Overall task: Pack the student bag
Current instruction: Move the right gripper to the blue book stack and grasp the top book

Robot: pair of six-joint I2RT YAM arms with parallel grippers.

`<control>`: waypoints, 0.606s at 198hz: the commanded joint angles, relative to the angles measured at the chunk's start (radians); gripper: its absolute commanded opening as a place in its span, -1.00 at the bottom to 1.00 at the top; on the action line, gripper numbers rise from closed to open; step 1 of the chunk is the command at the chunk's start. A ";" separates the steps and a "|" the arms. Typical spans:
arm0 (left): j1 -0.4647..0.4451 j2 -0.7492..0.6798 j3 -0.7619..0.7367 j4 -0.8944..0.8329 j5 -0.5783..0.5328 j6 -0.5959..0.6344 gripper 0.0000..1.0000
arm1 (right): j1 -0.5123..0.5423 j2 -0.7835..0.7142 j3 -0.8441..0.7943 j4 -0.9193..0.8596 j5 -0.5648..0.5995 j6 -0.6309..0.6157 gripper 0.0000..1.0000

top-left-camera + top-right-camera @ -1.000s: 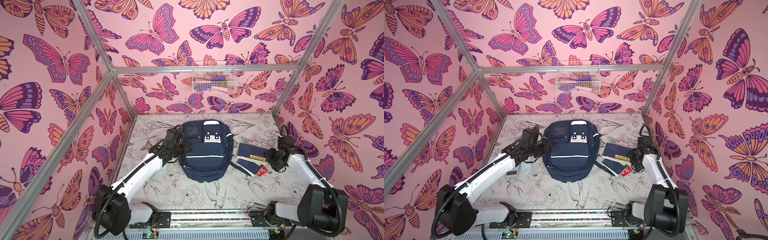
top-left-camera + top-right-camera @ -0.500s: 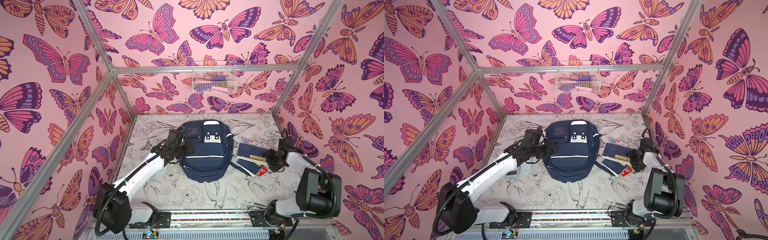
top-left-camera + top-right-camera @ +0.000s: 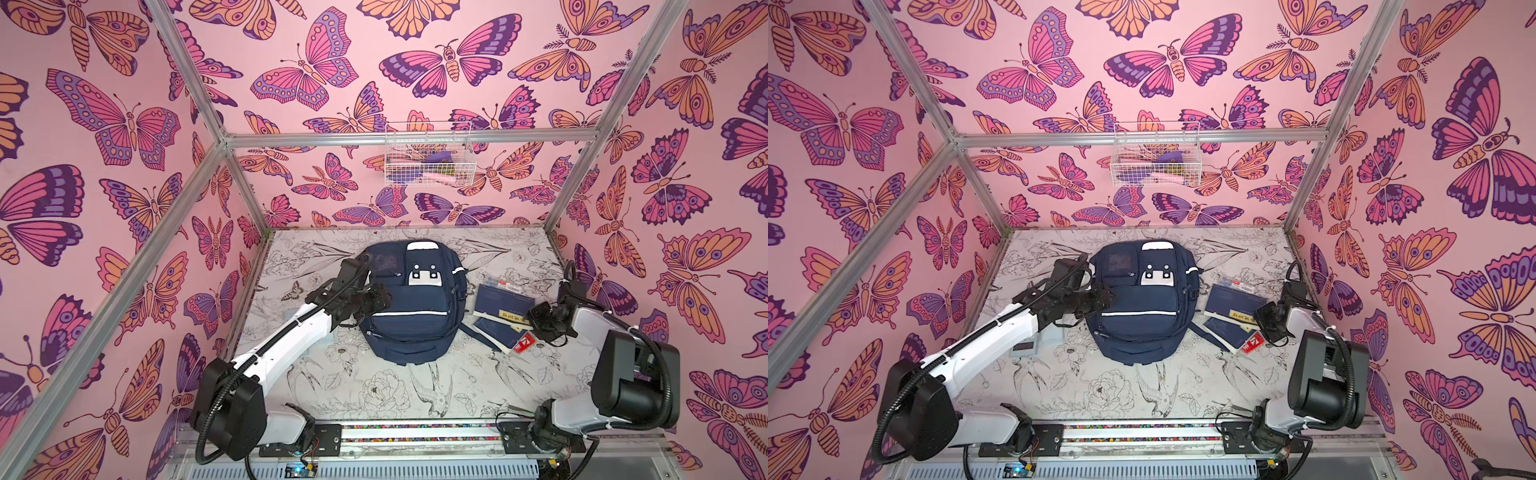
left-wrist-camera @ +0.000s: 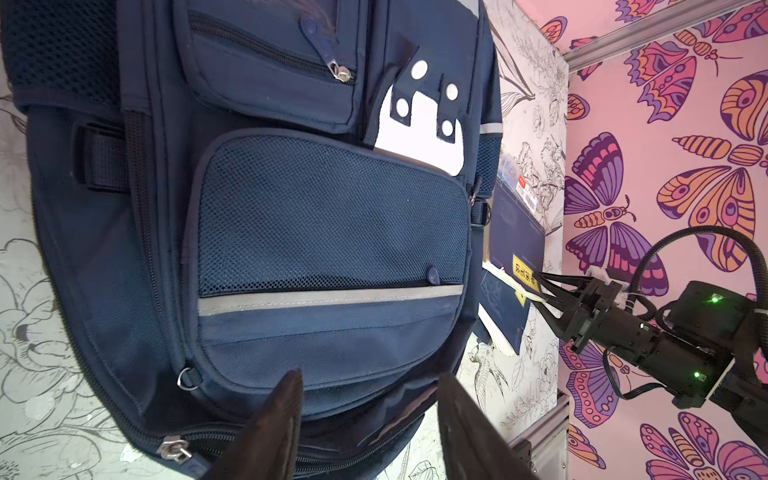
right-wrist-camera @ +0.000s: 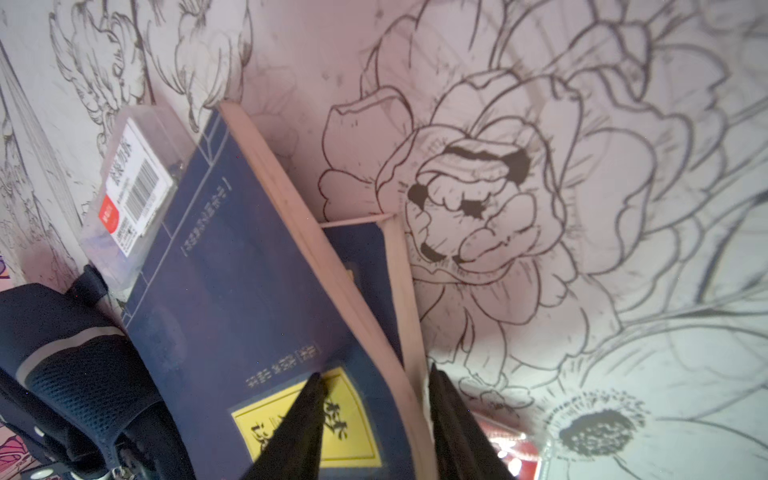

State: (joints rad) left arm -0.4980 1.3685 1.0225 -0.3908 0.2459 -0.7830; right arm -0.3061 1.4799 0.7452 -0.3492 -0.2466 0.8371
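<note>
The student bag point(image 3: 411, 316) point(image 3: 1138, 316) lies flat, front up, mid-table, zips closed in the left wrist view point(image 4: 291, 208). My left gripper point(image 3: 384, 296) point(image 3: 1111, 297) is at the bag's left edge, open, its jaws either side of the bag's side seam point(image 4: 370, 376). Right of the bag lies a navy book with a yellow label point(image 3: 503, 301) point(image 5: 249, 291). My right gripper point(image 3: 532, 318) point(image 5: 374, 374) is closing on its near edge, one finger on the label and one under the pages. Its edge looks slightly lifted.
A second navy book point(image 3: 500, 332) lies under the first, a clear case with a barcode label point(image 3: 500, 282) behind them, a red card point(image 3: 523, 343) in front. A small grey device point(image 3: 1025, 347) sits under the left arm. A wire basket point(image 3: 428, 156) hangs on the back wall.
The right gripper's jaws are closing on the top navy book and the right arm has folded back. The left gripper has edged slightly further onto the bag.
</note>
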 commanded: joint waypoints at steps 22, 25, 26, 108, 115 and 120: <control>-0.008 0.015 0.014 0.012 0.023 -0.002 0.07 | -0.005 -0.030 0.023 -0.058 0.035 -0.021 -0.51; -0.009 0.016 0.014 0.012 0.023 -0.002 0.07 | -0.005 -0.032 0.024 -0.061 0.036 -0.023 -0.57; -0.010 0.017 0.014 0.013 0.023 -0.001 0.07 | -0.005 -0.032 0.026 -0.063 0.036 -0.025 -0.60; -0.010 0.007 0.026 0.010 0.029 0.019 0.23 | 0.077 -0.115 0.156 -0.222 0.152 -0.116 -1.00; -0.007 0.001 0.033 0.010 0.028 0.028 0.25 | 0.107 -0.118 0.189 -0.246 0.175 -0.137 -1.00; -0.005 0.000 0.043 0.009 0.028 0.032 0.28 | 0.130 -0.121 0.212 -0.263 0.189 -0.150 -1.00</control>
State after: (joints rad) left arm -0.5053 1.3762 1.0275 -0.3901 0.2661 -0.7826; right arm -0.2573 1.3930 0.8467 -0.4950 -0.1547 0.7670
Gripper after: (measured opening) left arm 0.617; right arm 0.107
